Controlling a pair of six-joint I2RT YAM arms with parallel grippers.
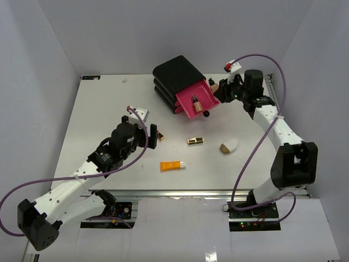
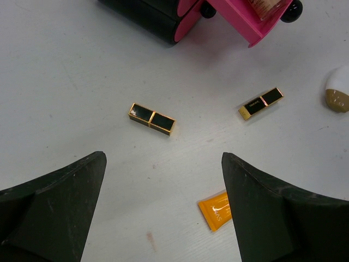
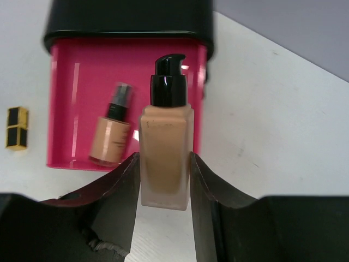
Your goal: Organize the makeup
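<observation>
My right gripper point(image 3: 163, 158) is shut on a square tan bottle point(image 3: 166, 131) with a black pump cap, held over the right edge of the open pink drawer point(image 3: 71, 82). A second, round tan bottle point(image 3: 110, 136) lies inside that drawer. In the top view the right gripper point(image 1: 219, 89) is at the drawer's right side. On the table lie two black-and-gold lipstick tubes point(image 2: 152, 118) point(image 2: 261, 103), an orange tube point(image 2: 215, 210) and a white-and-brown egg-shaped piece point(image 2: 339, 90). My left gripper point(image 2: 163, 158) is open above the table, with the nearer lipstick just ahead of it.
The black three-drawer box point(image 1: 174, 76) stands at the back centre, its top pink drawer point(image 1: 197, 99) pulled out toward the right. The orange tube point(image 1: 172, 165) lies near the front edge. The egg-shaped piece point(image 1: 229, 146) is right of the middle lipstick point(image 1: 196, 141).
</observation>
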